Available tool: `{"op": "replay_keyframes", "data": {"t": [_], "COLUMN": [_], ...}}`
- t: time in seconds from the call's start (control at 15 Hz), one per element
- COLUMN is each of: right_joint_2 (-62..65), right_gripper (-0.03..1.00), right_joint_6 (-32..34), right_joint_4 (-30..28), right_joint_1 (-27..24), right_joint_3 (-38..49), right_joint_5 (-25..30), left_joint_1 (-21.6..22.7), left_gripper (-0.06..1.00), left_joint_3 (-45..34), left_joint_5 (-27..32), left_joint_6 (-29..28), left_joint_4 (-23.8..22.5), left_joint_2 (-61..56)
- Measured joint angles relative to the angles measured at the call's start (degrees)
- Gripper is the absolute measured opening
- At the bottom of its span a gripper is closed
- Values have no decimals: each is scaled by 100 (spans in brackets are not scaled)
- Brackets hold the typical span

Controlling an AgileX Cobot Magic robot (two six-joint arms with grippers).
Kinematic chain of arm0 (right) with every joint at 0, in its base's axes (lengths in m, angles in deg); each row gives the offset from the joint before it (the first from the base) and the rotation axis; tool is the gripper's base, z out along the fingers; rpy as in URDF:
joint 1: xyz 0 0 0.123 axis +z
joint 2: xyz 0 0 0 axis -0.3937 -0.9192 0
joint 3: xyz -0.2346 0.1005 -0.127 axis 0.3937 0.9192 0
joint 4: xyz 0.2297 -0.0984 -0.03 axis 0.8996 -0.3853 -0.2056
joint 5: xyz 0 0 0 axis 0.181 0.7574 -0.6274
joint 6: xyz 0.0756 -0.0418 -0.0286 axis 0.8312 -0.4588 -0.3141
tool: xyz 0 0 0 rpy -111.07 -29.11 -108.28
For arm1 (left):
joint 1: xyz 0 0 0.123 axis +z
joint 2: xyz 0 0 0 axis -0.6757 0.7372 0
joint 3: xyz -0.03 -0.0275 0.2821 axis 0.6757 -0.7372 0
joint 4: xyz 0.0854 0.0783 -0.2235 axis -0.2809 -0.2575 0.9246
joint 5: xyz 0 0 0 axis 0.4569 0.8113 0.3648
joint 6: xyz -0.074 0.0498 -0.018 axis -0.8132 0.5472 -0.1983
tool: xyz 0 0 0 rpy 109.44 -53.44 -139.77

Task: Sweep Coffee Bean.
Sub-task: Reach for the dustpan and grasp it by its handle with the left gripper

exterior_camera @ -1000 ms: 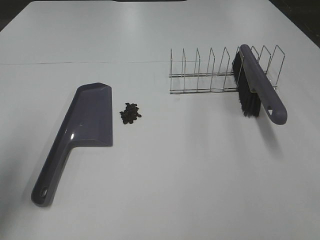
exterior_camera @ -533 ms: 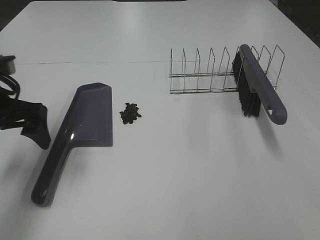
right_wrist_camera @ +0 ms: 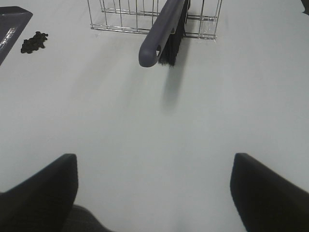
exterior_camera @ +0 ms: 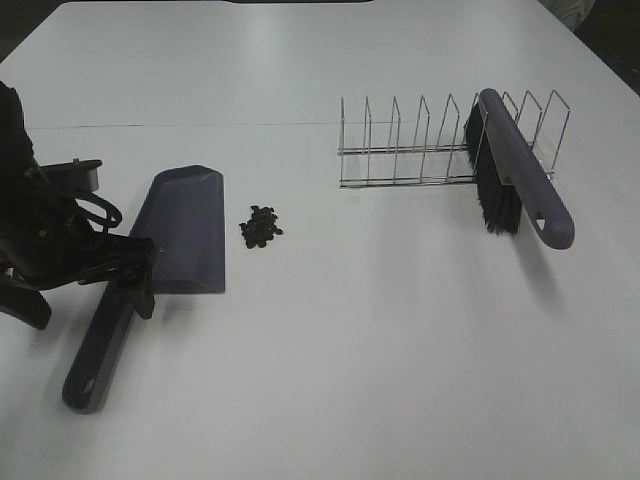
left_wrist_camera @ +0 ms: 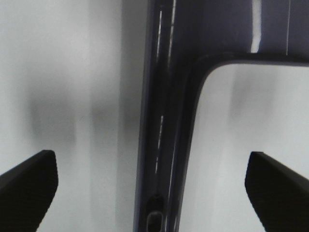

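The left gripper (exterior_camera: 85, 292) stands with jaws wide apart, one on each side of the dustpan (exterior_camera: 185, 230) handle. The beans (exterior_camera: 261, 227) lie heaped on the bench (exterior_camera: 350, 350), just beside the dustpan's blade. The right gripper (right_wrist_camera: 154, 193) is spread too, well short of the brush (exterior_camera: 520, 170) leaning in the rack (exterior_camera: 400, 183).

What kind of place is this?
Probably a robot test bench rather than a home: a plain white table holds staged props, a purple dustpan, a brush propped in a wire rack, and a small coffee bean pile.
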Motion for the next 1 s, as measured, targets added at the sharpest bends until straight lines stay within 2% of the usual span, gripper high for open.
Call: {"op": "replay_keyframes", "data": {"t": [0.47,0.67,0.73,0.8,0.93,1.0], "right_joint_2": [0,0,0,0,0,0], "right_gripper": [75,75,75,75,75,75], "right_joint_6": [0,0,0,0,0,0], "right_joint_4": [0,0,0,0,0,0], "right_joint_1": [0,0,0,0,0,0], "right_joint_3": [0,0,0,0,0,0], "right_joint_5": [0,0,0,0,0,0], "left_joint_1": [0,0,0,0,0,0], "left_gripper": [97,90,84,70,30,33], "left_joint_3": [40,52,52,52,52,52], "left_joint_5": [-195,-183,-183,-189,-201,-212], "left_joint_6": [-6,-6,-6,-23,-80,-149], "left_joint_4": [-34,-115,-178,-241,-321,-315], "left_joint_2": [464,493,493,504,521,521]}}
